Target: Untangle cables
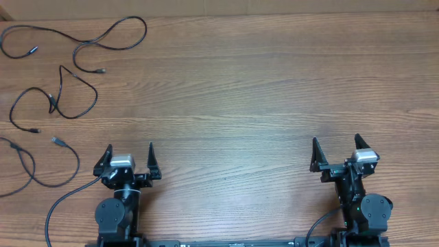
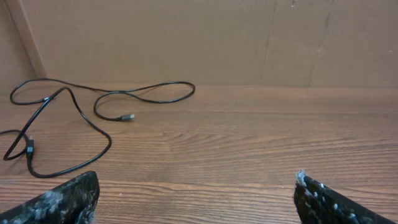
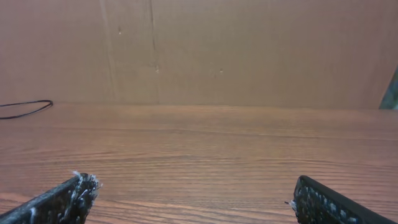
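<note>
cables (image 1: 52, 101): loose black strands spread over far left of table (image 1: 240, 89), nothing touching them
left gripper (image 1: 129, 146): jaws wide, empty, near the strands
right gripper (image 1: 335, 139): jaws wide, empty, well apart from cables

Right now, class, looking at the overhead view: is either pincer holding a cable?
No: the left pincer and the right pincer stand open and empty, with the cables lying near the left one only.

Black cables (image 1: 51, 103), reddish-brown wood-grain table (image 1: 240, 103), black fingers (image 2: 62, 202) flecked with white, plain tan wall (image 2: 186, 37)
</note>
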You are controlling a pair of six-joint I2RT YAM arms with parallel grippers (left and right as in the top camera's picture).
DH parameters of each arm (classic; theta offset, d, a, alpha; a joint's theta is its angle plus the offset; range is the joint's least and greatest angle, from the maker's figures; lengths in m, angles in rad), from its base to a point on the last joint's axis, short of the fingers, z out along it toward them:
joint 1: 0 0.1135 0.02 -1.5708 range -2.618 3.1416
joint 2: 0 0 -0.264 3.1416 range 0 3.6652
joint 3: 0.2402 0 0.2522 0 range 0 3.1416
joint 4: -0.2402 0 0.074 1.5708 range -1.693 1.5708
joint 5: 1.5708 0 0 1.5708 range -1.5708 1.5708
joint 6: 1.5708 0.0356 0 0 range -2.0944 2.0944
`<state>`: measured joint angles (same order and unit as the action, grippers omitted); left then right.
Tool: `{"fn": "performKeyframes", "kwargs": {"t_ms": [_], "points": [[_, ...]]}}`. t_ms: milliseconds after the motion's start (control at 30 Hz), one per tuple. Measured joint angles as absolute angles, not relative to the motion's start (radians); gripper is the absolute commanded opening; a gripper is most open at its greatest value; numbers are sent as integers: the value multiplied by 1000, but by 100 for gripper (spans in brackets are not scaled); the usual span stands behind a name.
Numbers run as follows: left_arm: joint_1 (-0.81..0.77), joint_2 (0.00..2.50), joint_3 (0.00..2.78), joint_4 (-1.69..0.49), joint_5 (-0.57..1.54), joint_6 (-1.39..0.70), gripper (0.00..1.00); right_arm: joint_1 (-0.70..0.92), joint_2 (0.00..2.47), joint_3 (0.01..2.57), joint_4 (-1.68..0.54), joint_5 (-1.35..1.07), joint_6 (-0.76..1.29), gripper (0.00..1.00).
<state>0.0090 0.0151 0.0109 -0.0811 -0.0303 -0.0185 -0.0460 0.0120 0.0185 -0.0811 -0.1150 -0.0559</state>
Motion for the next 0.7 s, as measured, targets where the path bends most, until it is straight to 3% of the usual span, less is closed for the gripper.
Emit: {"fn": "performKeyframes", "kwargs": {"t_ms": [700], "points": [[9,15,11,-81,-30,-19,100,-46,12,19,-81,-115,-38,100]]}}
